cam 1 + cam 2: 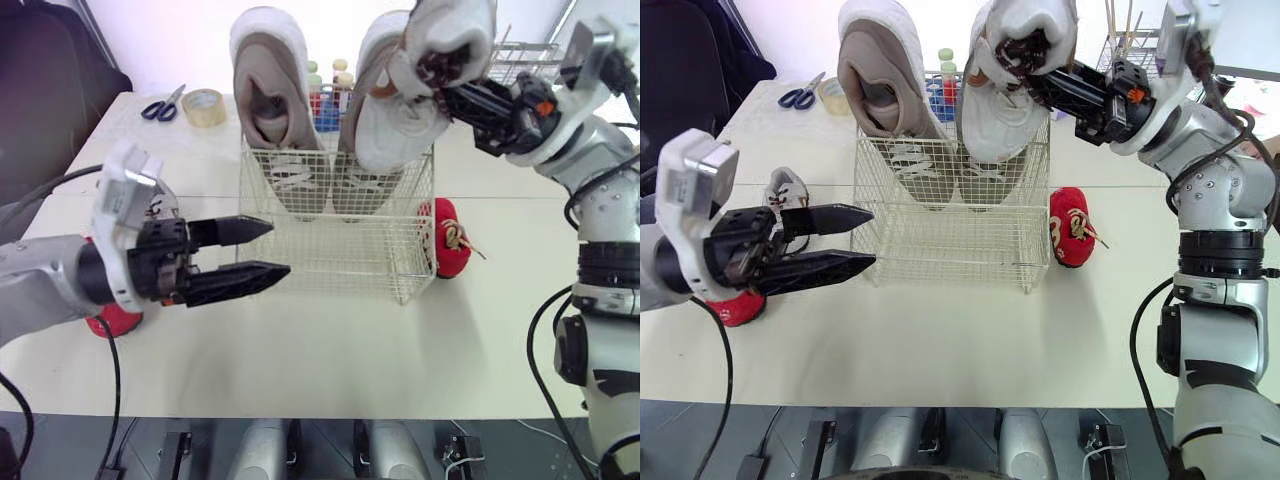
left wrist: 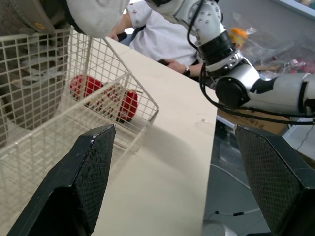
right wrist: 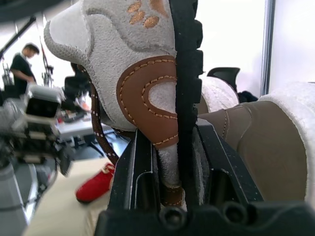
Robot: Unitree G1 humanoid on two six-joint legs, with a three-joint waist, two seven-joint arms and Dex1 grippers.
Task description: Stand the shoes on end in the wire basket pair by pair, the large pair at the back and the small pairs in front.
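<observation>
Right tool (image 3: 170, 147) clamped on grey suede shoe (image 3: 98, 59), red shoe (image 3: 96, 186) beyond

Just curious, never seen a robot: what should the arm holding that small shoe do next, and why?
Probably lower it: the right tool grips the small shoe above the wire basket, whose front is free; large shoes fill the back.

Light: bright and diffuse, evenly spread over the table (image 1: 330, 350).
Far wall (image 1: 170, 40): blown out to plain white.
Shadows: soft and pale. One lies on the table at the foot of the basket (image 2: 133, 105); no hard edges.
Glare: the window (image 3: 231, 39) in the right wrist view is washed out, and the shoe (image 3: 98, 59) in front of it is well lit on its near side.
Left gripper (image 1: 280, 249): pads (image 2: 93, 172) are matte black, without shine.
</observation>
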